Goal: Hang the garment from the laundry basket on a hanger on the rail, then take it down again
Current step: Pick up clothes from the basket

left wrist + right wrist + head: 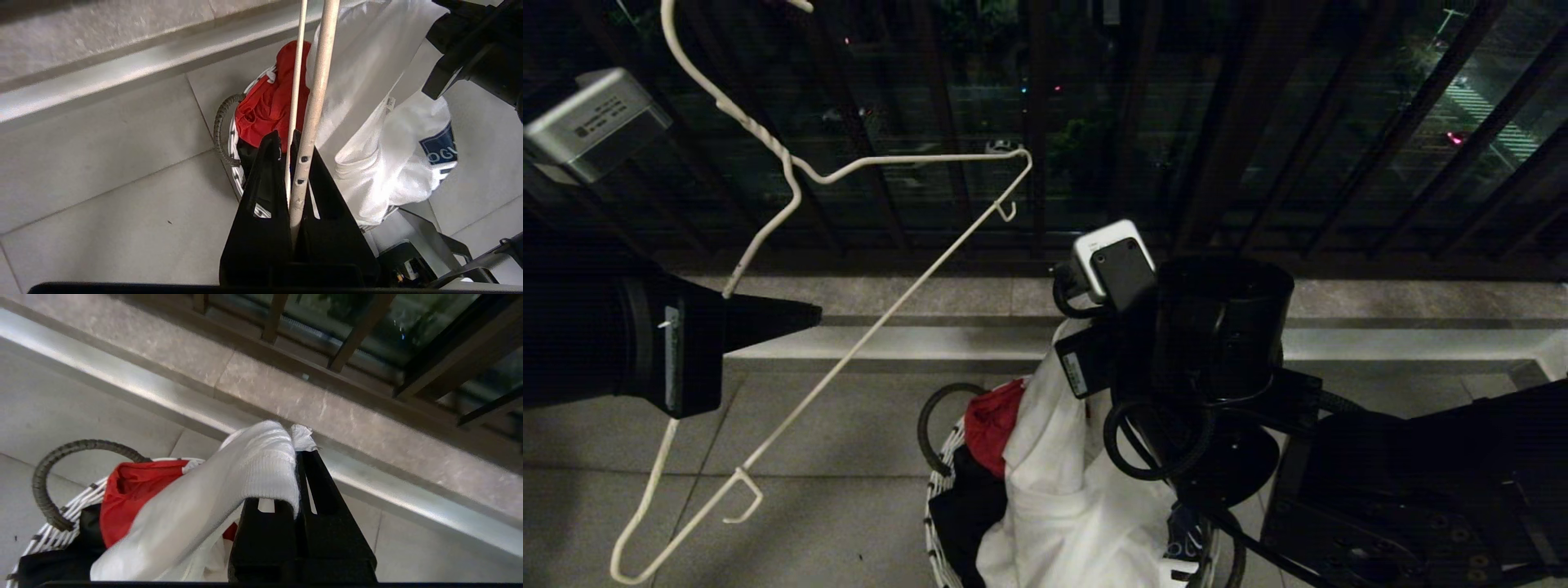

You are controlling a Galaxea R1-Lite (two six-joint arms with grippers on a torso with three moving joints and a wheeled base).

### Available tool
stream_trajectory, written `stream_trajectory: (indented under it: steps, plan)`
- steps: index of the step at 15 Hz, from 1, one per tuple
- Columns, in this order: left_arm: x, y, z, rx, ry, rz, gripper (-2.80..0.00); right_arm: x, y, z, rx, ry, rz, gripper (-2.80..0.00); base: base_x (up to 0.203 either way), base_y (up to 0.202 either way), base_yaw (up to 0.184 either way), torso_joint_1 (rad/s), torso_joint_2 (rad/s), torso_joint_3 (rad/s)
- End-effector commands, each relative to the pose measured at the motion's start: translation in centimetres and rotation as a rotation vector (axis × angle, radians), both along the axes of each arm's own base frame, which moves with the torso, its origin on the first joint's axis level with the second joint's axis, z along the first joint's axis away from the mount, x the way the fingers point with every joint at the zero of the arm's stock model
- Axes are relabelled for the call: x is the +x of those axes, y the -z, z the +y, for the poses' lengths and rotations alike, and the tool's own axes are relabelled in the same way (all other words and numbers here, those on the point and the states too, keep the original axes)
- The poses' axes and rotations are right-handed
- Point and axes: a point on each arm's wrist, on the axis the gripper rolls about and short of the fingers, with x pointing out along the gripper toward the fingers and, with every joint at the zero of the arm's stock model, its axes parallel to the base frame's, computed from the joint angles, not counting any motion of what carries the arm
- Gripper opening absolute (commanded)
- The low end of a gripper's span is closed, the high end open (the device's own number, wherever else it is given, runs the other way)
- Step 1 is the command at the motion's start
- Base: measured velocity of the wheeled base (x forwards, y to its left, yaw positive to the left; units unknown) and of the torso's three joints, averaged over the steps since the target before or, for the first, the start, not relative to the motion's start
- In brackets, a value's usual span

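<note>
My left gripper is shut on one sloping arm of the thin white wire hanger and holds it tilted above the floor. The chipped wire runs deep between the black fingers. The hanger's hook reaches up past the top of the head view. My right gripper is shut on the ribbed collar of the white garment. The garment hangs from it, drawn up out of the laundry basket, with its blue graphic showing. The balcony rail is in view.
A red cloth and a black garment lie in the basket beside its dark loop handle. The dark balcony railing stands behind a low stone ledge. Grey floor tiles spread to the left of the basket.
</note>
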Motion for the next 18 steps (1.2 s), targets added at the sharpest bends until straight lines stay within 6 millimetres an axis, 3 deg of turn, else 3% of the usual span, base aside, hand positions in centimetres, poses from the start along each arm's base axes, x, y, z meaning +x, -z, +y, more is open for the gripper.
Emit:
stream_trajectory:
  steps: [1, 18]
  plan:
    - [0.03, -0.01, -0.01, 0.002, 0.000, 0.000, -2.80, 0.08, 0.08, 0.01, -0.001, 0.005, -0.001, -2.80, 0.000, 0.000, 0.000, 0.002, 0.01, 0.206]
    - [-0.60, -0.10, 0.27, 0.017, 0.015, -0.024, -2.80, 0.32, 0.56, 0.23, -0.011, 0.007, 0.007, -2.80, 0.000, 0.000, 0.000, 0.000, 0.00, 0.202]
